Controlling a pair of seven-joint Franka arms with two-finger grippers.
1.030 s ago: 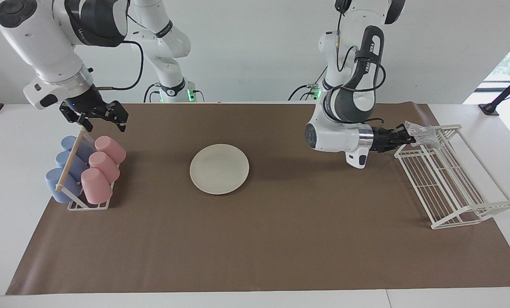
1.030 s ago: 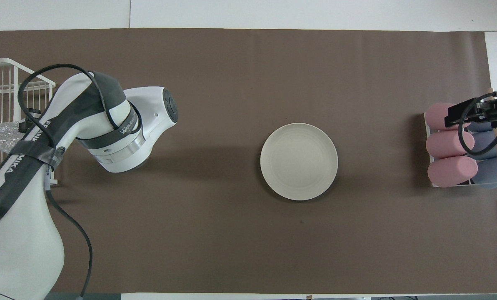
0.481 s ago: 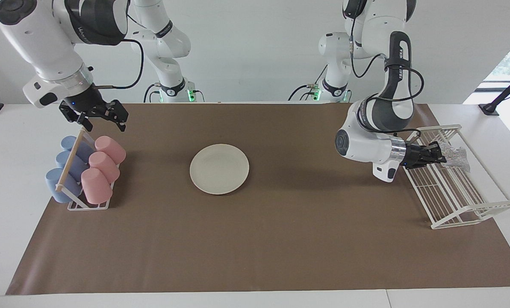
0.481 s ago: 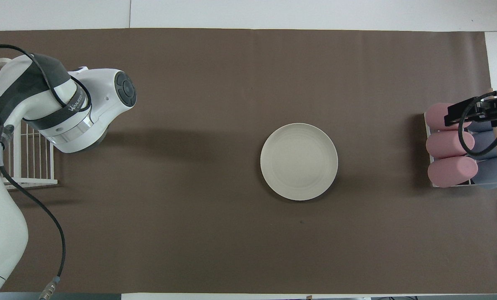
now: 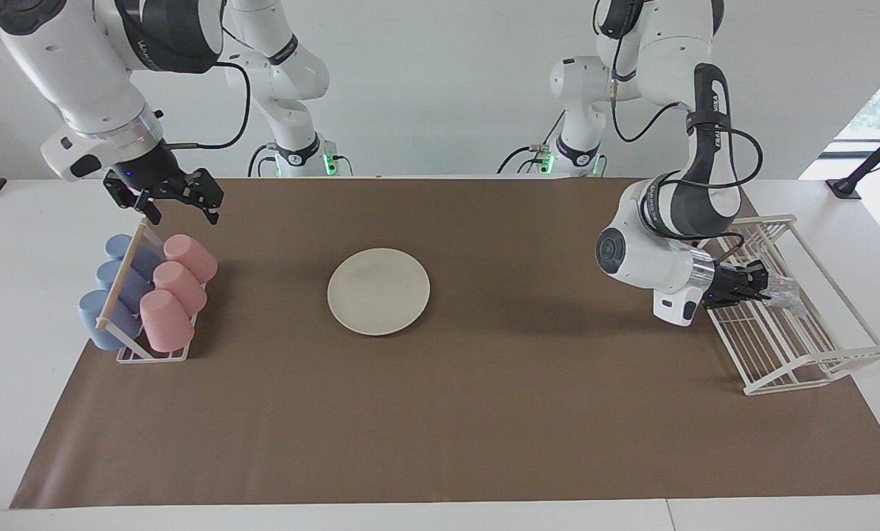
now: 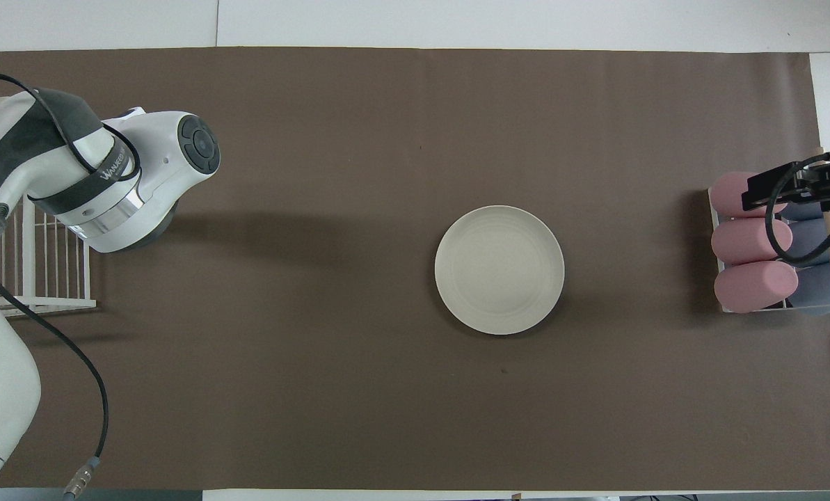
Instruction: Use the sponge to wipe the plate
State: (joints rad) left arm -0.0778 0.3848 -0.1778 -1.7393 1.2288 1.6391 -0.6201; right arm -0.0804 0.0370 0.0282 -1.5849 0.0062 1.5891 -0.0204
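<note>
The cream-white plate lies in the middle of the brown mat and also shows in the overhead view. My left gripper is shut on the silvery sponge and holds it high at the white wire rack at the left arm's end of the table. In the overhead view the left arm hides that gripper and the sponge. My right gripper is open and empty, hovering over the cup rack; it also shows in the overhead view.
A cup rack with pink cups and blue cups lying on their sides stands at the right arm's end. The wire rack shows partly under the left arm in the overhead view. A brown mat covers the table.
My left arm has carried the sponge from above the wire rack's nearer end along the rack and a little lower. The right gripper has barely moved. The plate has not moved.
</note>
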